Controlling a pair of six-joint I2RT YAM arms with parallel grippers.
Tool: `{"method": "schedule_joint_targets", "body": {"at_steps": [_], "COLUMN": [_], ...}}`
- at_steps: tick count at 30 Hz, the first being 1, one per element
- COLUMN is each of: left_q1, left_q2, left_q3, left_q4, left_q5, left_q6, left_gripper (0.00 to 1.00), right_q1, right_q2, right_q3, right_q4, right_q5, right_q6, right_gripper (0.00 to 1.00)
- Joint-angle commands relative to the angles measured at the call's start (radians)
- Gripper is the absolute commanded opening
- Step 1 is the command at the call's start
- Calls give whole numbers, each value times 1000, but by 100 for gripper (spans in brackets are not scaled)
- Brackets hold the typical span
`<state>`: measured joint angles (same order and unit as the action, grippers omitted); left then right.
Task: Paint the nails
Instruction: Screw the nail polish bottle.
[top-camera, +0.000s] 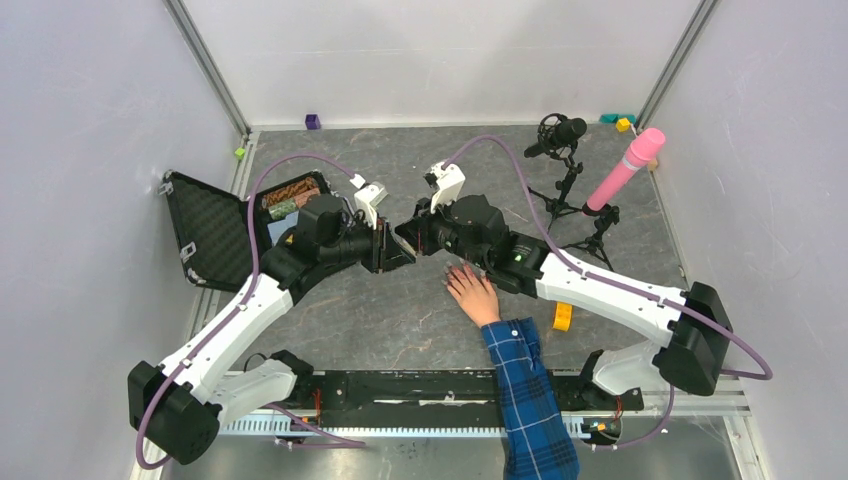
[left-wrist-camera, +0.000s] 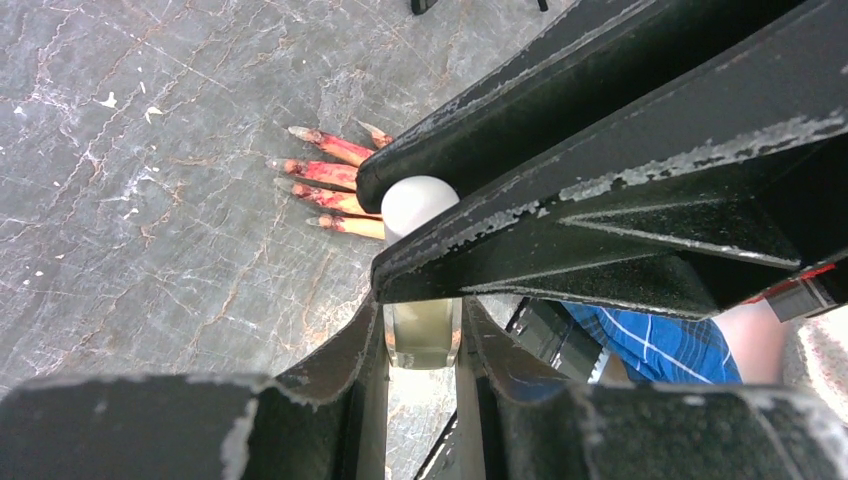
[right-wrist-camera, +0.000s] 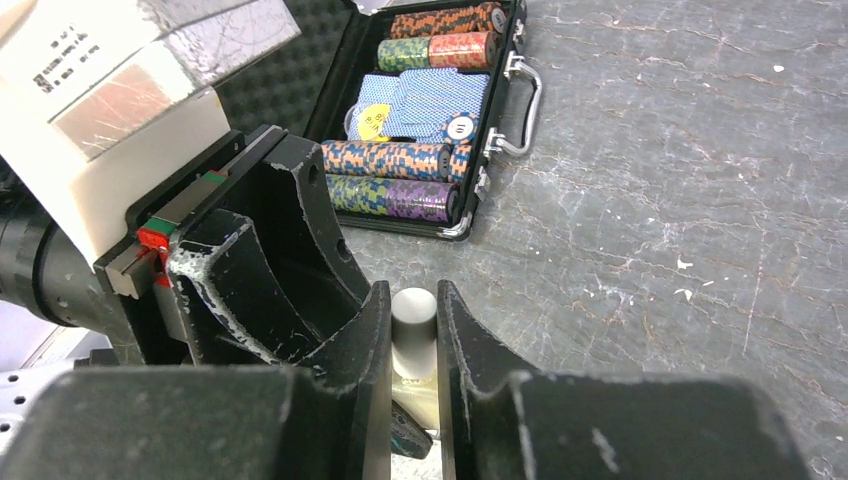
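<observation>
A pale hand (top-camera: 472, 292) in a blue plaid sleeve (top-camera: 525, 390) lies flat on the table, just right of where the two grippers meet. In the left wrist view its fingers show reddish, and the nails (left-wrist-camera: 300, 133) at their tips point left. My left gripper (left-wrist-camera: 422, 322) is shut on the clear body of a small bottle (left-wrist-camera: 422, 335). My right gripper (right-wrist-camera: 413, 300) is shut on the bottle's white cap (right-wrist-camera: 413, 316), which also shows round between black fingers (left-wrist-camera: 412, 203). The bottle hangs above the table beside the fingers. No brush is visible.
An open black case (top-camera: 210, 228) with stacked poker chips (right-wrist-camera: 400, 160) and cards lies at the left. A microphone on a tripod (top-camera: 558, 135) and a pink foam microphone (top-camera: 628, 165) stand at the back right. A yellow ring (top-camera: 562, 316) lies by the right arm.
</observation>
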<state>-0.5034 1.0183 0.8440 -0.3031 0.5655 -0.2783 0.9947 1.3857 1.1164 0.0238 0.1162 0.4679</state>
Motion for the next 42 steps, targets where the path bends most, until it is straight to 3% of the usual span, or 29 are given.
{"method": "schedule_joint_targets", "body": {"at_steps": [1,4,12,27,31,35,42], "left_q1": [11,11,11,12,12,11,11], "left_q2": [-23,-20,-4,13,15,15,34], "left_q3": [44,44,47,49,50,52,47], "left_q4": [207,206,214,202,199,200,268], "left_q5": [-16,0,54,29,26,42,244], "left_q6": [-7,-4,-12,-16,-18,-16,-40], "left_gripper": [2,2,2,2,2,2,2], "right_q1": [42,42,42,9,-70,-189,-345], "right_q2": [28,13,-43,-154,-181,-211,-241], "right_q3": [15,33,111,130,108,67,-14], "right_q4": [-155,-165,-221,-304,-295,-253,-79], "right_q5": [-12,20,147,269,169,-45,-493], "right_q6": [13,-31,-199,-334,-338,-317,-209], "right_gripper": [0,9,49,87,93,95,97]}}
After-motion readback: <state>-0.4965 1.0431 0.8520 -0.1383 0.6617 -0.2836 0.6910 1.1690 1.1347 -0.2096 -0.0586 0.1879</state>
